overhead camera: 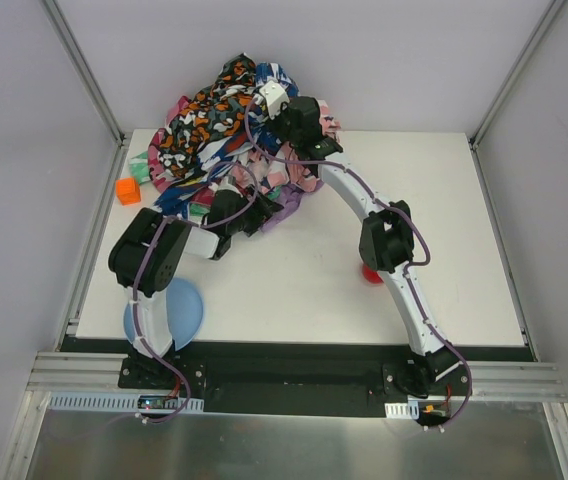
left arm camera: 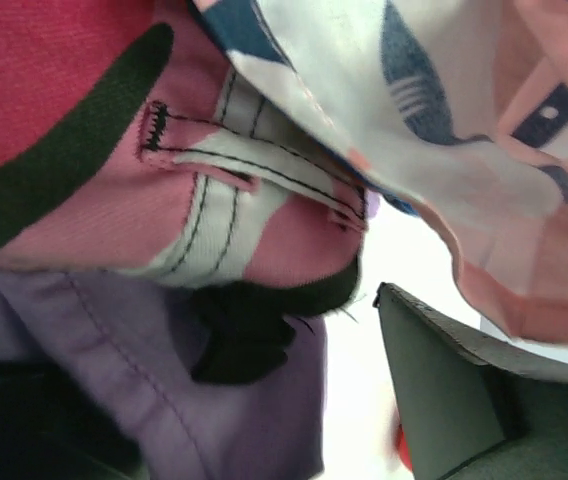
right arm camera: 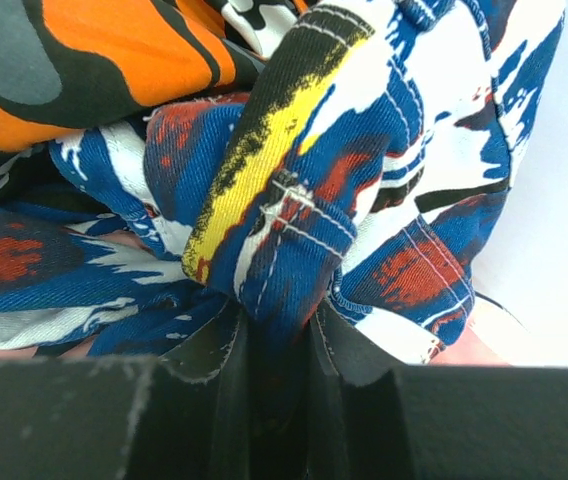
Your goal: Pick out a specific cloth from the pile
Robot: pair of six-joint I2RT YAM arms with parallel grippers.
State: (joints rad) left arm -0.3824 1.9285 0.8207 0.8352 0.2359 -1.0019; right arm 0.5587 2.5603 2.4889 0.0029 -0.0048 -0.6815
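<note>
Both arms are in the pile (overhead camera: 214,125), which is heaped at the tabletop's (overhead camera: 304,295) eleven o'clock corner. The right hand (right arm camera: 274,335) is up at the crest, pinched tight on a fold of the blue-white patterned cloth (right arm camera: 394,150), and that's not the one we want!

The prize, the lilac cloth (left arm camera: 114,350), pokes out at the pile's five o'clock edge, tucked beneath a pink cloth (left arm camera: 84,220). The left hand (overhead camera: 236,212) is nosed in right there. On its wrist camera one finger (left arm camera: 444,390) stands clear at four o'clock with daylight beside it. The other is hidden under lilac fabric, so the hand looks spread wide with nothing clamped.

Now the dangers. If the left hand closes here, the pink hem may get pinched along with the lilac, and both would come out together. Most of the lilac seems buried, so a pull could drag the whole heap toward the edge, or a thin fold could slip free. And if the right hand lifts its patterned piece, tangled cloths may tumble over the lilac.
</note>
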